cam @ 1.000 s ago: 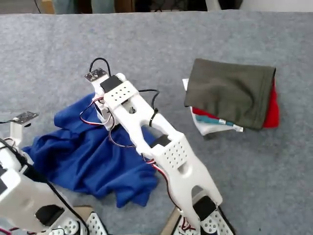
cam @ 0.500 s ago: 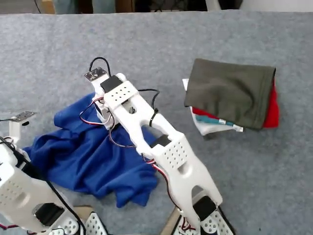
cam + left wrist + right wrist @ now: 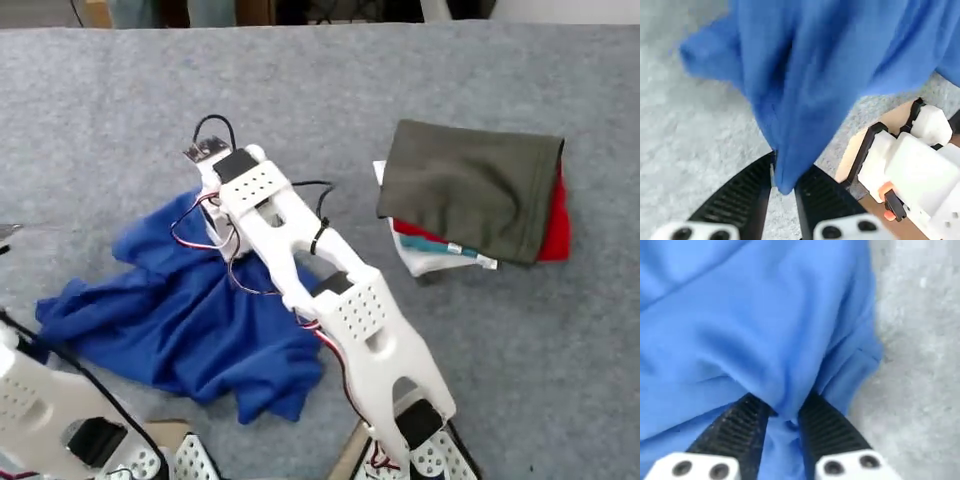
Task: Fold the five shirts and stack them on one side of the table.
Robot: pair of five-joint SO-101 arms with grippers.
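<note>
A crumpled blue shirt (image 3: pixel 170 310) lies spread on the grey table at the left. My right gripper (image 3: pixel 785 415) is shut on a fold of the blue shirt (image 3: pixel 765 330) near its far edge, under the white arm (image 3: pixel 290 250) that crosses the middle. My left gripper (image 3: pixel 782 182) is shut on a corner of the blue shirt (image 3: pixel 815 75) at the shirt's left end. At the right sits a stack of folded shirts (image 3: pixel 470 195), olive on top, red, teal and white beneath.
The left arm's white base (image 3: pixel 50 420) fills the near left corner. The right arm's base (image 3: pixel 410 430) stands at the near middle. Grey felt (image 3: pixel 400 80) covers the table. The left wrist view catches a white motor block (image 3: pixel 910 160).
The left gripper has pulled the shirt's left corner outward to the left, stretching the cloth. The right gripper has closed on its fold.
</note>
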